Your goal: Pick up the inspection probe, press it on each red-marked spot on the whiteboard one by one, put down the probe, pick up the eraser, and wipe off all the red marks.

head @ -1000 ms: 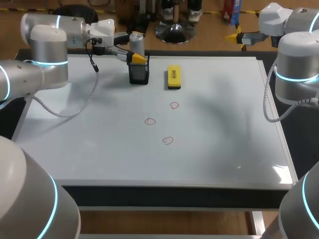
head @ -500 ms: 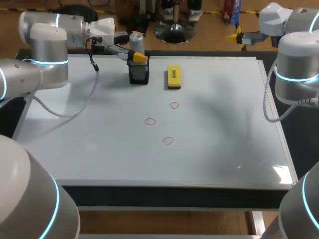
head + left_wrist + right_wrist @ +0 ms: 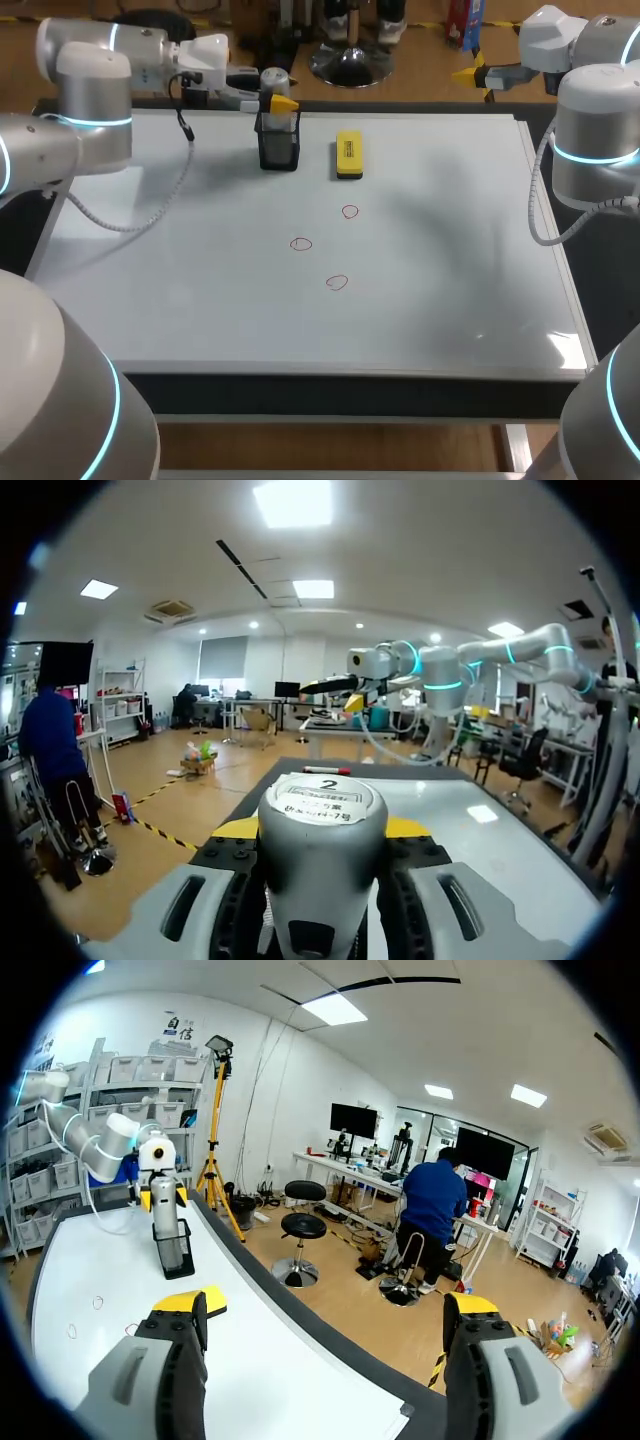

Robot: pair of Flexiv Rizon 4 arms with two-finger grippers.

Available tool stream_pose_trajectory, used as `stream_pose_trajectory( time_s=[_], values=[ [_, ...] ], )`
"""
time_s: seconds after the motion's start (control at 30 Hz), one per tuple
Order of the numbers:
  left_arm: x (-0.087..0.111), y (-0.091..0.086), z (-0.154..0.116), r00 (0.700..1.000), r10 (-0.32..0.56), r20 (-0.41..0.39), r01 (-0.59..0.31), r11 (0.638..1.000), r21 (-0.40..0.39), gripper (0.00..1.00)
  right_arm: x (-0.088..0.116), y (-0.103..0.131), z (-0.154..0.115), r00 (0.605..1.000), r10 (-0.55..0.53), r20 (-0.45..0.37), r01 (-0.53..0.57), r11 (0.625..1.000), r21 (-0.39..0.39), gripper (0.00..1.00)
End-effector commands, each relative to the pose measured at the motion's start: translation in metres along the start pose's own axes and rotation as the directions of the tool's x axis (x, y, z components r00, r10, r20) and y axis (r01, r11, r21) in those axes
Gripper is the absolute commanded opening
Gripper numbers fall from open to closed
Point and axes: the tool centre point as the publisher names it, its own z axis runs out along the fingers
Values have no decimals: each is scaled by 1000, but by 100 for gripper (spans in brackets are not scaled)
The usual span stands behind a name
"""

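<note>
Our left fingers [image 3: 236,830] grasp the inspection probe [image 3: 322,850]; lifting it tilted may topple its holder [image 3: 278,148]. Our right fingers [image 3: 185,1305] are released.

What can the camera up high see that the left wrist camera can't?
Only the head view shows the three red marks, the yellow eraser and the black holder. Only the left wrist view shows the round label on top of the inspection probe close up, with the left tool gripping it from both sides. Both show the probe, the whiteboard and the right arm.
</note>
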Motion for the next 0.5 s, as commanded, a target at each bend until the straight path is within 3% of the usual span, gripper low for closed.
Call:
stream_pose_trajectory(
  time_s=[0.03, 0.5],
  values=[
    [0, -3, 0, 1000, 4, -1, -4, 1000, -1, 0, 0, 0, 0, 1000, 0, -1, 0, 1000, 0, 100],
    [-3, -27, 1, 999, 35, -24, -34, 999, 12, 0, 0, 0, 0, 1000, 0, -1, 0, 1000, 0, 100]
  ],
)
